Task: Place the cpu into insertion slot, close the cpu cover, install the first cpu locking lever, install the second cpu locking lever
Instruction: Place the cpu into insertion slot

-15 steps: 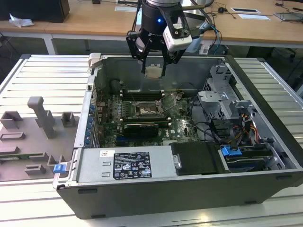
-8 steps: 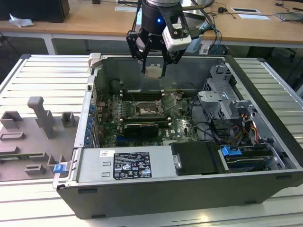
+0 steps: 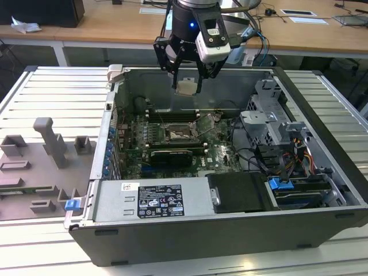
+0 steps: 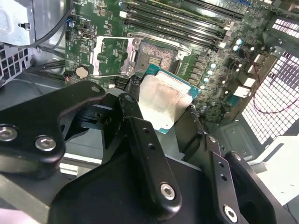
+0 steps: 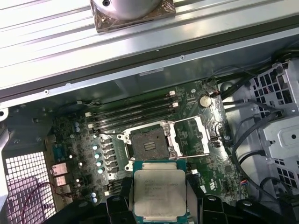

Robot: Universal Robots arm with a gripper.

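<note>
Silvery-grey metal top of the cpu [image 5: 159, 192] faced up, with its green edge showing. The hand [image 5: 159, 201] pinched the cpu by two opposite sides, one black finger [image 4: 135, 116] pressed against each. The chip lay flat between the fingers.

In the exterior view, the hand [image 3: 187, 86] hung above the open case [image 3: 172, 247], with the cpu [image 3: 186, 88] at its tip, well clear of the board. The case lay on its side on the ribbed metal worktop [image 3: 57, 92].

The slot [image 5: 148, 144] lay below the hand, a little ahead of the fingertips, bare, with its dark contact field exposed. The cover [image 5: 204, 136] was swung open and lay just beside the slot, apart from the hand. The memory slots [image 5: 131, 109] ran beyond the slot, further from the hand.
</note>
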